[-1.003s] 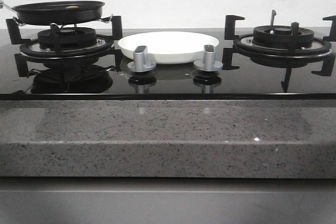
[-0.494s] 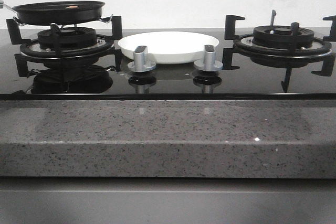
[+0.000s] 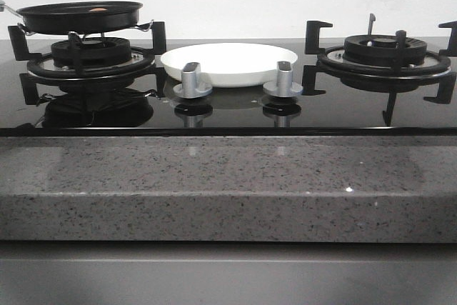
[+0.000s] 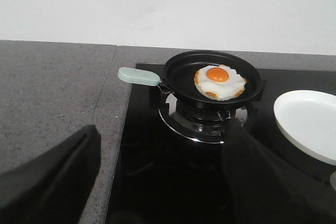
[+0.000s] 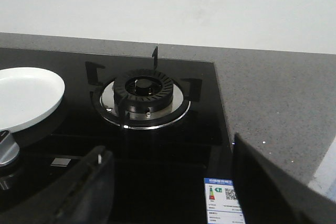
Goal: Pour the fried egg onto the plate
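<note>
On the far-left burner sits the black frying pan (image 4: 211, 80) holding the fried egg (image 4: 220, 82), light, floppy and likely slippery, so its pale handle (image 4: 138, 76) looks the best hold; both grippers' fingers spread wide, empty, plate (image 3: 228, 63) at centre.

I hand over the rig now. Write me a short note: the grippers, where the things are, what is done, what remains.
Left gripper: open, holds nothing, apart from the pan.
Right gripper: open, holds nothing, near the bare right burner.
Fried egg: lies in the black frying pan on the left burner.
Plate: holds nothing, sits between the burners, behind the two knobs.
Done: nothing.
Left: grasp the pan's handle, lift, tip the egg onto the plate.
</note>
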`<state>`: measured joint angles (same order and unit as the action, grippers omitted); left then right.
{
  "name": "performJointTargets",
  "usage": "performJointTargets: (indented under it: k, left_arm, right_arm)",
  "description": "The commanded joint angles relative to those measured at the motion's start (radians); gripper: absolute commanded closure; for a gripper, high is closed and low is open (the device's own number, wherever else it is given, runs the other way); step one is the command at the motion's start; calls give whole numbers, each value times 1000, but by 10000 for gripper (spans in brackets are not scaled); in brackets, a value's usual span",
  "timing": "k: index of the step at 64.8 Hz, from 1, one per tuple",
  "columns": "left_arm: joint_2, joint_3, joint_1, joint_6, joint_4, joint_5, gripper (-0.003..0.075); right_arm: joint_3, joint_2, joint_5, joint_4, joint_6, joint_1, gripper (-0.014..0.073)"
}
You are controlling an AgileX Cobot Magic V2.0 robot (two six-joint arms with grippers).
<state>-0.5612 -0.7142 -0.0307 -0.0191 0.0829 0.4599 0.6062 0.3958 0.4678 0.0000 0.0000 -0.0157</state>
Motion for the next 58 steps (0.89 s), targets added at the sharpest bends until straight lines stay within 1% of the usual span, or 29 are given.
performJointTargets:
  k: [1, 10, 20, 27, 33, 40, 47, 58]
  left_arm:
    - [-10, -33, -4, 8, 2, -88, 218]
    - [-10, -33, -4, 8, 2, -88, 218]
    - [-10, -33, -4, 8, 2, -88, 218]
    - [-10, -33, -4, 8, 2, -88, 218]
    - [-10, -33, -4, 8, 2, -88, 218]
    - [-10, -33, -4, 8, 2, -88, 218]
    - [-10, -33, -4, 8, 2, -88, 218]
    - [-10, -33, -4, 8, 2, -88, 218]
  right_arm:
    - [35, 15, -84, -12, 0, -7, 84]
    - [35, 15, -85, -11, 0, -7, 84]
    - [35, 19, -98, 22, 0, -7, 84]
    - [49, 51, -107, 92, 0, -7, 84]
    - [103, 121, -34, 159, 0, 3, 84]
    - [199, 220, 66, 201, -66, 42, 84]
    - [300, 338, 146, 243, -139, 109, 84]
    - [420, 505, 186, 252, -151, 225, 84]
